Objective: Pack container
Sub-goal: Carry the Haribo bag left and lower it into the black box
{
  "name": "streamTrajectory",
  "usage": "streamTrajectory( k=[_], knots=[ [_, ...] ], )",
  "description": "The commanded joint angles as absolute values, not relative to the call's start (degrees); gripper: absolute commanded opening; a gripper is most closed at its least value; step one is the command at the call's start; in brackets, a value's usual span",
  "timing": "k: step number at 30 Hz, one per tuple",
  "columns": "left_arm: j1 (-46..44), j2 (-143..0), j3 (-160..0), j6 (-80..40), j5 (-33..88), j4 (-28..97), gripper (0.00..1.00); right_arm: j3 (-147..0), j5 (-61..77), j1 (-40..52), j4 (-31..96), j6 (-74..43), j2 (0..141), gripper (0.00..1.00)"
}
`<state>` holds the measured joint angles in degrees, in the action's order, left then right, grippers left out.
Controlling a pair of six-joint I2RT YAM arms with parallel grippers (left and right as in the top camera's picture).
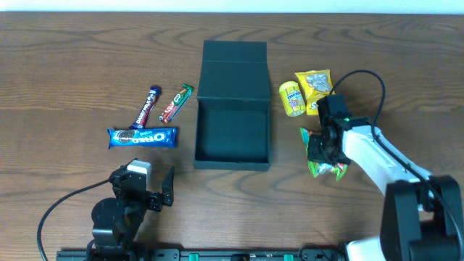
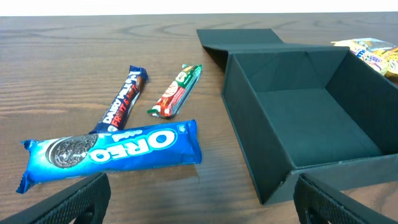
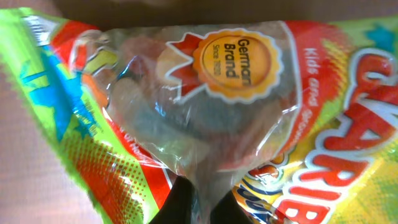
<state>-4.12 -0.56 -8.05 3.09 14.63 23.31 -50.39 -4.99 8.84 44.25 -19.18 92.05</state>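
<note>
At table centre, the open teal container (image 1: 232,134) is seen empty; nothing has been packed. Six snacks are left outside. A Haribo gummy bag (image 1: 328,168) is held by the right gripper (image 1: 322,145), whose jaws are closed on it. The left gripper (image 2: 199,202) is spread wide.

Robot lab bench: wood-grain table (image 1: 58,58), left arm (image 1: 119,210) and right arm (image 1: 377,156) on edge rail, loose cables (image 1: 51,210), snack packets (image 1: 143,137) spread out.

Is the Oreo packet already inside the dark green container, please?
No, the Oreo packet lies on the table outside the walls of the container, whose floor is bare.
</note>
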Motion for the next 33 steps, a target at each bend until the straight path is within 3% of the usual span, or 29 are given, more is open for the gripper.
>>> streamTrajectory(
  k=[1, 5, 9, 17, 24, 25, 26, 27, 30, 33],
  knots=[
    [-3.8, -0.3, -6.9, 3.9, 14.9, 23.5, 0.95, -52.4, -3.3, 10.6, 46.5, -21.3, 83.3, 0.01],
    [-3.8, -0.3, -6.9, 3.9, 14.9, 23.5, 0.95, -55.7, -1.0, 18.0, 47.4, -28.9, 71.5, 0.01],
    [-3.8, -0.3, -6.9, 3.9, 14.9, 23.5, 0.95, -56.9, -1.1, 28.2, 43.7, -36.7, 68.1, 0.02],
    [-3.8, -0.3, -6.9, 3.9, 14.9, 23.5, 0.95, -57.1, -3.2, 44.4, 27.9, -50.1, 78.1, 0.02],
    [-3.8, -0.3, -6.9, 3.9, 14.9, 23.5, 0.95, -58.6, -5.7, 47.7, 22.7, -52.9, 89.6, 0.02],
    [-3.8, -0.3, -6.9, 3.9, 14.9, 23.5, 0.95, -58.6, -6.1, 47.7, 22.7, -52.8, 90.1, 0.17],
    [-3.8, -0.3, -6.9, 3.9, 14.9, 23.5, 0.95, -58.6, -6.3, 47.7, 22.4, -52.2, 90.4, 0.52],
    [-3.8, -0.3, -6.9, 3.9, 14.9, 23.5, 0.95, -58.6, -6.2, 47.6, 21.9, -51.3, 90.4, 0.67],
    [-3.8, -0.3, -6.9, 3.9, 14.9, 23.5, 0.95, -60.2, -7.3, 47.6, 21.8, -46.7, 89.6, 0.79],
    [-3.8, -0.3, -6.9, 3.9, 14.9, 23.5, 0.95, -62.5, -7.7, 47.7, 22.2, -43.8, 88.8, 0.81]
  ],
)
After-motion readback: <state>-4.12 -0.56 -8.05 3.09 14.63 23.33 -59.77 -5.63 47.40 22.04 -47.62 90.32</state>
